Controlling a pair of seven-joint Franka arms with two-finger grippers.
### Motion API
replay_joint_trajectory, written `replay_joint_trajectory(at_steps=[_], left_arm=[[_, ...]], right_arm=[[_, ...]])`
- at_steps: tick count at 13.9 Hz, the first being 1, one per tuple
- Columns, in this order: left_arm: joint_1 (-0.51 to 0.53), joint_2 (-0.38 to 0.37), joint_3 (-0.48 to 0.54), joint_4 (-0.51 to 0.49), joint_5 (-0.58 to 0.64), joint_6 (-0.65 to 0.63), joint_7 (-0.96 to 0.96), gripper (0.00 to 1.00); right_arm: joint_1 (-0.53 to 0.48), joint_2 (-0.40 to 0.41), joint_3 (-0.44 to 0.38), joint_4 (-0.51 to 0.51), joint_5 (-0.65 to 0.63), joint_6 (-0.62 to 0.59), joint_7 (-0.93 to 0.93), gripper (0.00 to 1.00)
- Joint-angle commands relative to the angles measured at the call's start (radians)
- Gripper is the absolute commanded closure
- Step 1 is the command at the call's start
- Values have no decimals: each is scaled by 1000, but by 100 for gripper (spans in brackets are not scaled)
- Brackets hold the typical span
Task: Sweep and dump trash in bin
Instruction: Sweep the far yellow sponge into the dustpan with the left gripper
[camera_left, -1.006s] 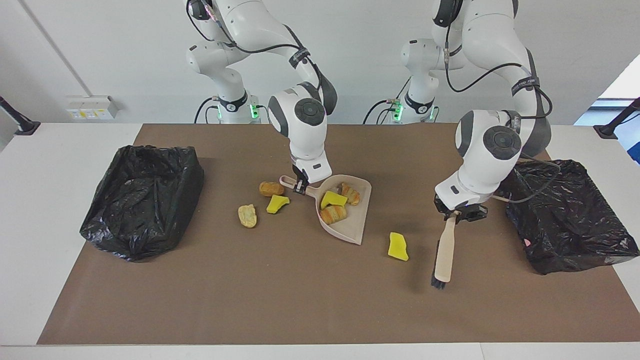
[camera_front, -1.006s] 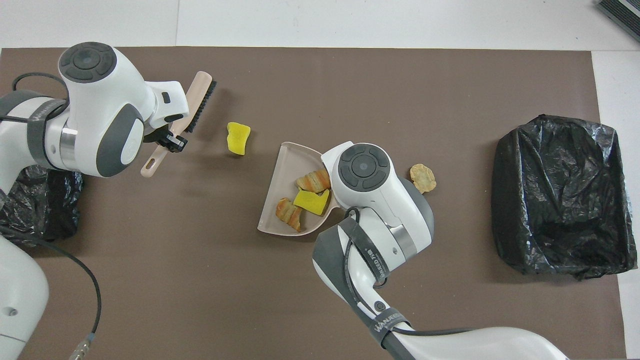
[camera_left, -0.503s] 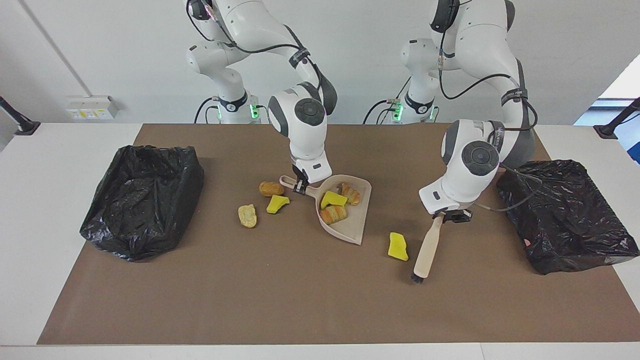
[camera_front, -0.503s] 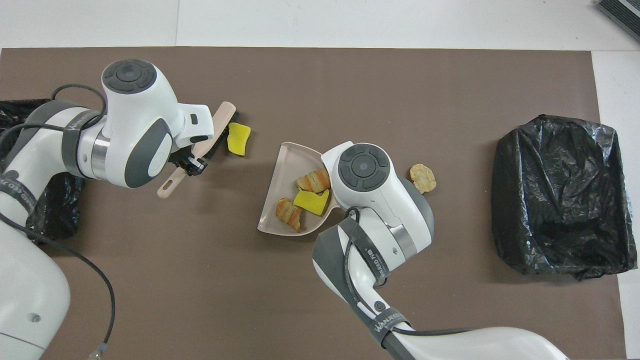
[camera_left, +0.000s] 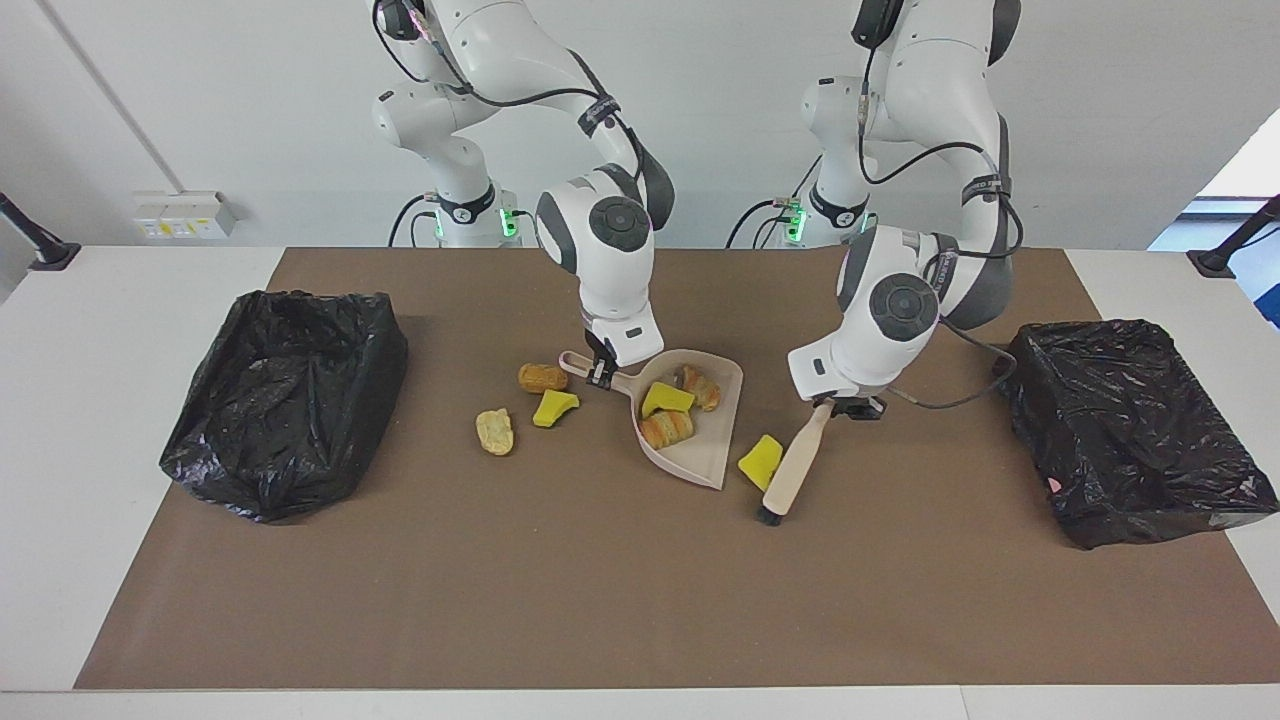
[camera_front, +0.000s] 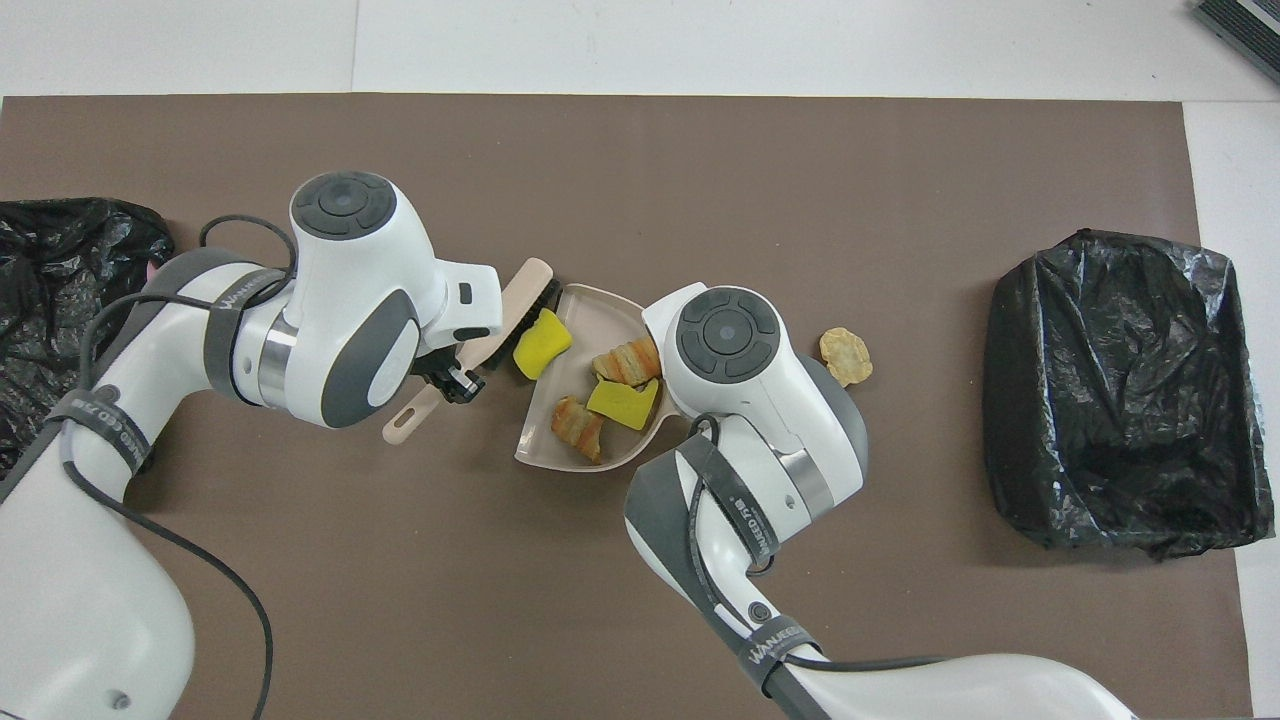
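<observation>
Figure legend. The left gripper (camera_left: 848, 408), over the mat (camera_left: 600, 600) beside the dustpan's open edge, was clenched on the handle of the beige brush (camera_left: 790, 468), whose dark bristles pressed against a yellow sponge scrap (camera_left: 760, 460) lying at the lip of the dustpan (camera_left: 700, 455). The right gripper (camera_left: 600, 372) was clamped on the dustpan's handle, holding the pan flat on the mat. Three pieces of trash lay inside the pan: a yellow scrap (camera_left: 667, 398) and two brown-striped bread-like lumps (camera_left: 667, 429). Three more rested on the mat beside the handle, toward the right arm's end of the table: an orange-brown lump (camera_left: 542, 377), a yellow scrap (camera_left: 554, 407) and a pale tan lump (camera_left: 494, 431). Black-lined bins stood at each end, one at the right arm's end (camera_left: 285, 400) and one at the left arm's end (camera_left: 1130, 420). The pieces appeared light and soft; the sponge scraps would likely compress and spring or roll under the bristles, and the tan lumps looked crumbly, so pushing low with the brush seemed preferable to pinching. The pan, seemingly stiff and light, was best taken by its handle and kept level in carrying, since loose pieces could slide off its open edge.
</observation>
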Motion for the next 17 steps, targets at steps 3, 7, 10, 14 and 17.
replay_joint_trajectory(at_steps=[3, 7, 10, 14, 17], left_arm=[[-77, -100, 17, -94, -95, -4, -127, 100], [-108, -113, 17, -92, -99, 1, -387, 100], [-109, -121, 17, -92, -99, 6, -564, 100], [-112, -132, 18, -92, -98, -5, -667, 100], [-112, -166, 18, -104, -99, -4, -679, 100]], right_arm=[[-1, -12, 4, -16, -16, 14, 34, 100], [-1, -12, 4, -16, -16, 19, 34, 100], [-7, -9, 4, -12, -16, 19, 24, 100], [-9, -11, 3, -9, -16, 10, 23, 100], [-13, -18, 3, -5, -16, 0, 12, 100]])
